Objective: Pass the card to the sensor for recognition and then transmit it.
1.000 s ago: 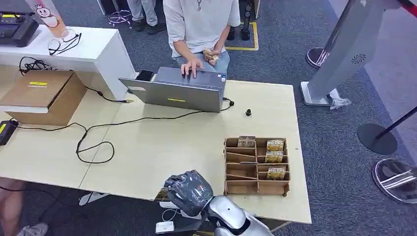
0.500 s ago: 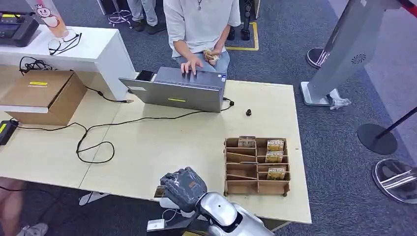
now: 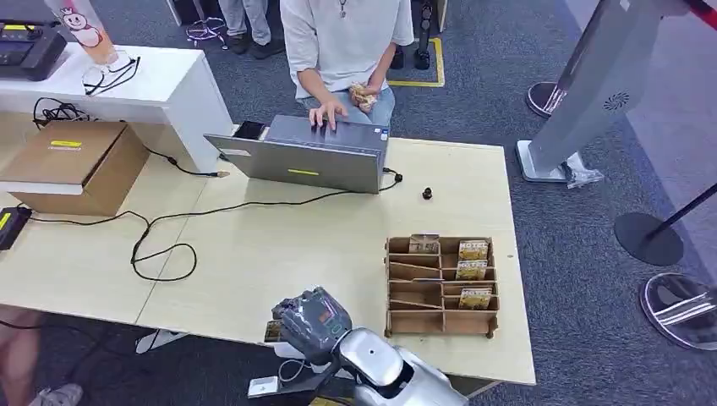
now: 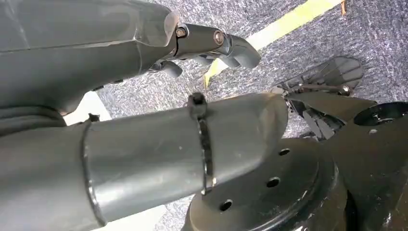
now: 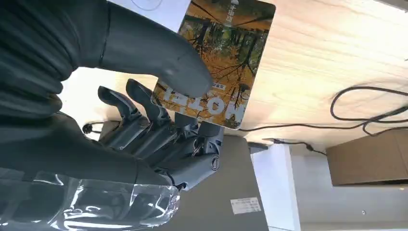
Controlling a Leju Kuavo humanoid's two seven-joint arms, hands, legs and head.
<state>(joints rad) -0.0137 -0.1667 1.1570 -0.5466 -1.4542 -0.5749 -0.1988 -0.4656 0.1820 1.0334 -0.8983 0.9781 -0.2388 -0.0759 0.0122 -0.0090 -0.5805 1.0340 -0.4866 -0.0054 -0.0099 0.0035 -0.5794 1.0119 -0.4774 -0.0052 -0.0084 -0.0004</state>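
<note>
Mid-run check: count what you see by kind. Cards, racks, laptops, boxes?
Cards: 5 (4 in the wooden rack, 1 held by the right hand)
Racks: 1
Laptop: 1
Cardboard box: 1
Total: 8

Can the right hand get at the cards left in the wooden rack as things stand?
Probably not: the right hand already grips a card. The wooden rack sits just beside it, nothing between.

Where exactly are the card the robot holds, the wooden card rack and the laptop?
card (image 5: pixel 219 62), right wrist view, on its autumn-tree picture beside the thumb.
wooden card rack (image 3: pixel 398 288), head view, on its left wall.
laptop (image 3: pixel 304 165), head view, on the grey back of its lid.
</note>
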